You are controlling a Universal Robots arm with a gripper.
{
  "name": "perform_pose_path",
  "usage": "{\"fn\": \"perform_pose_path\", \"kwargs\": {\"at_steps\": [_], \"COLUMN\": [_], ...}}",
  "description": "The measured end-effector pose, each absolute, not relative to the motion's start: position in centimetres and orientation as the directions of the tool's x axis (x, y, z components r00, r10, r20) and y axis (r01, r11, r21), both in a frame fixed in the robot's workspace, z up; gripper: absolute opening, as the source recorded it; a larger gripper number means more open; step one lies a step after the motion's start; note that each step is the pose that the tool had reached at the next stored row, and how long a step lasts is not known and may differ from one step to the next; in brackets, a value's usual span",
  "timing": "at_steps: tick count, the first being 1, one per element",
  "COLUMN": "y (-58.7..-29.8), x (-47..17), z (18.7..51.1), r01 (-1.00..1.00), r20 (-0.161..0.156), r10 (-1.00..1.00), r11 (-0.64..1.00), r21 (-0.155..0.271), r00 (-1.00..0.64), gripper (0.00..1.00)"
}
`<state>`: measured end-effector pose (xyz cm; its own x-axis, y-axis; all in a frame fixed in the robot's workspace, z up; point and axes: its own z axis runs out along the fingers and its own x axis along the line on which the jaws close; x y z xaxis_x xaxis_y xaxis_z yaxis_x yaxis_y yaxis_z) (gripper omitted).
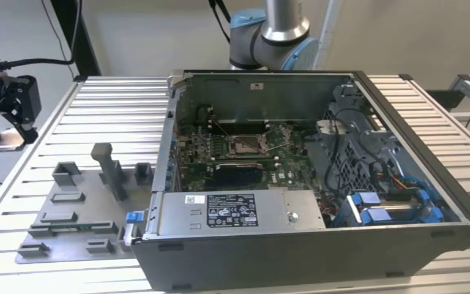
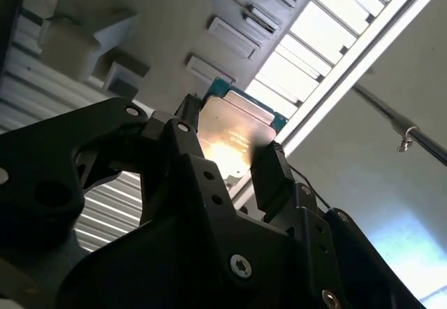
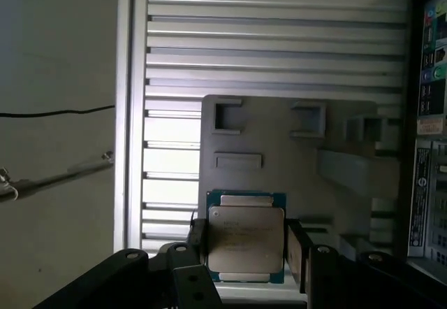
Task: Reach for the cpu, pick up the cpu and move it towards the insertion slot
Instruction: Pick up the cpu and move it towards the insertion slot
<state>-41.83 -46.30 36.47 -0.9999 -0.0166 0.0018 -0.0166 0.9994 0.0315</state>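
The cpu [image 3: 246, 238] is a flat square chip with a silvery face and a green-edged rim, and my gripper [image 3: 246, 247] is shut on it, one black finger on each side. In the second wrist view the cpu [image 2: 234, 131] glints between the same fingers of the gripper [image 2: 227, 142]. In the exterior view the gripper [image 1: 7, 141] hangs raised at the far left, near the table's left edge, with the flat cpu [image 1: 5, 146] at its tip. The insertion slot [image 1: 245, 145] is a square metal-framed socket on the green board inside the open computer case [image 1: 317, 245], well off to the exterior view's right of the gripper.
A grey fixture plate [image 1: 80, 214] with upright plastic blocks lies on the ribbed metal table [image 1: 112, 110] between the gripper and the case. The case walls stand around the board. A black cable [image 1: 39, 61] runs to the gripper, and the arm's base [image 1: 272, 37] stands behind the case.
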Motion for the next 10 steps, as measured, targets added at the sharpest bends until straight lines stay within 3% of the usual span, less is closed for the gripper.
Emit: {"fn": "perform_pose_path", "kwargs": {"at_steps": [10], "y": [-46.3], "x": [-41.83], "z": [37.57], "r01": [-0.017], "r20": [0.002], "r10": [-0.017], "r11": [0.999], "r21": [0.032], "r00": [-1.0], "gripper": [0.0]}}
